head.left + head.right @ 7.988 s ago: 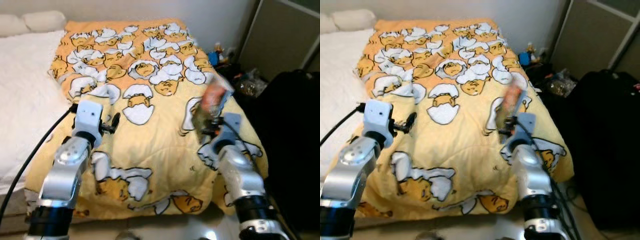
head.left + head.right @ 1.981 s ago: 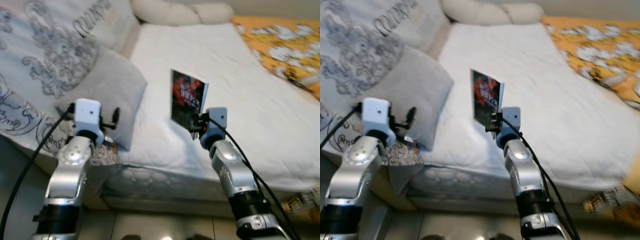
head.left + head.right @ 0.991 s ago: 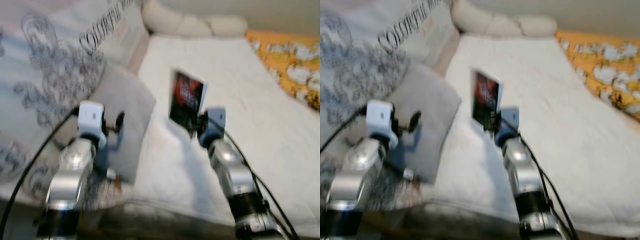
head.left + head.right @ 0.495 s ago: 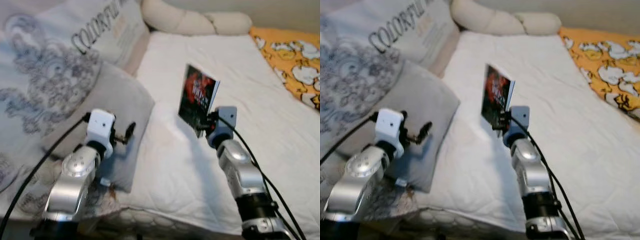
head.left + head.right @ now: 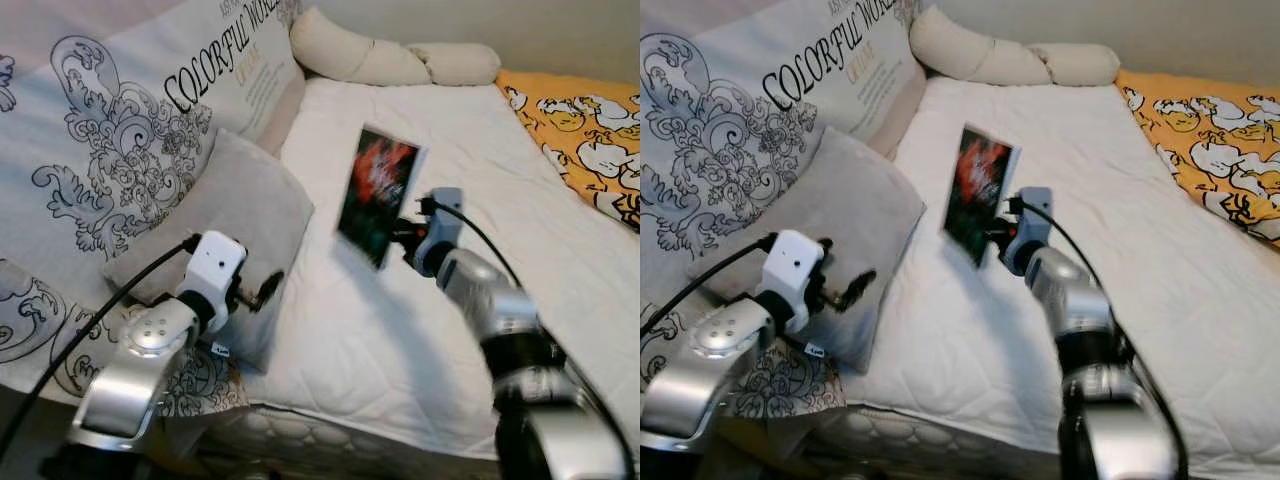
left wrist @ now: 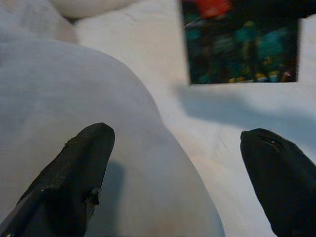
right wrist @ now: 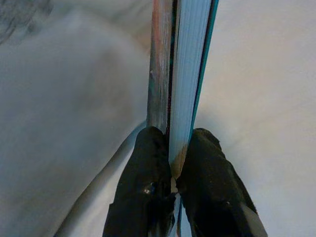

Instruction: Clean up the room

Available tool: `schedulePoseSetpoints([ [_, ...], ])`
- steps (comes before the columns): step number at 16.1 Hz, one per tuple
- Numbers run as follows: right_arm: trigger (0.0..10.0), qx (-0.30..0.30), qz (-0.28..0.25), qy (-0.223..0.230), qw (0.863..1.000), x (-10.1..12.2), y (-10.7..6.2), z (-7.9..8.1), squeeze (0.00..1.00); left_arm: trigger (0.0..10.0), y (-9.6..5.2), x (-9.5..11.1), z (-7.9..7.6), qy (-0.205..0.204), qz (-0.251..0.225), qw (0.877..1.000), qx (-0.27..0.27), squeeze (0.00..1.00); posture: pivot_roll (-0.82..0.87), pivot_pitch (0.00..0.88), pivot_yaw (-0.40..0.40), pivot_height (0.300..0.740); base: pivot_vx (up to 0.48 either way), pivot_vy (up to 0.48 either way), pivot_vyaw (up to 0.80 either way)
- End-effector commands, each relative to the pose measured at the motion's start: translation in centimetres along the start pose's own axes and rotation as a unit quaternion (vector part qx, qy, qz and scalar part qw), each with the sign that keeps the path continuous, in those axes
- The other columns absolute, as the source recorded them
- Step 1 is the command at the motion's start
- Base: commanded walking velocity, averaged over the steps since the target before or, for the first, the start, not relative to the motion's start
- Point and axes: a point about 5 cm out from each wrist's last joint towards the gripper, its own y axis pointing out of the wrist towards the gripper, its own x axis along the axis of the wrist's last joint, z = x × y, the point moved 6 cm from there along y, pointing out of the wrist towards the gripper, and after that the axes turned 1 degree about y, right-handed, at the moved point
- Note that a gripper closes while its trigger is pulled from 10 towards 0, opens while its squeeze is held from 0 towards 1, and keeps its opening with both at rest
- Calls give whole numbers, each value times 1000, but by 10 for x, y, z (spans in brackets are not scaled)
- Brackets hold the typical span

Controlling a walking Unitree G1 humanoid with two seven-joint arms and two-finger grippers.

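A book (image 5: 375, 194) is being pinched at its right edge between the right gripper (image 7: 174, 170) fingers, held upright above the white bed (image 5: 560, 260). The left gripper (image 6: 177, 187), fingers spread, is hovering over a grey pillow (image 5: 235, 215).

**Bedroom in a home**

A white quilted mattress (image 5: 480, 180) spreads out across the view, a printed cushion (image 5: 130, 130) and a grey pillow (image 5: 215, 220) sit at its side, cream bolsters (image 5: 400, 62) line the head, and a yellow cartoon-patterned blanket (image 5: 585, 140) drapes one edge.
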Motion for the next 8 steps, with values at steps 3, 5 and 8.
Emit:
schedulePoseSetpoints([
  [3,10000,60,74,62,994,-7,-1,-6,0,10000,-5,16,-11,-10,-5,996,-91,188,121,0,12,740,0,0,0],
  [5,10000,90,91,97,987,-8,-7,-8,0,10000,-9,24,-18,-16,-4,990,-142,180,149,0,14,740,0,0,0],
  [8,10000,110,136,77,982,-22,-10,-6,0,10000,-28,21,-26,-8,32,977,-213,176,215,0,30,740,0,0,0],
])
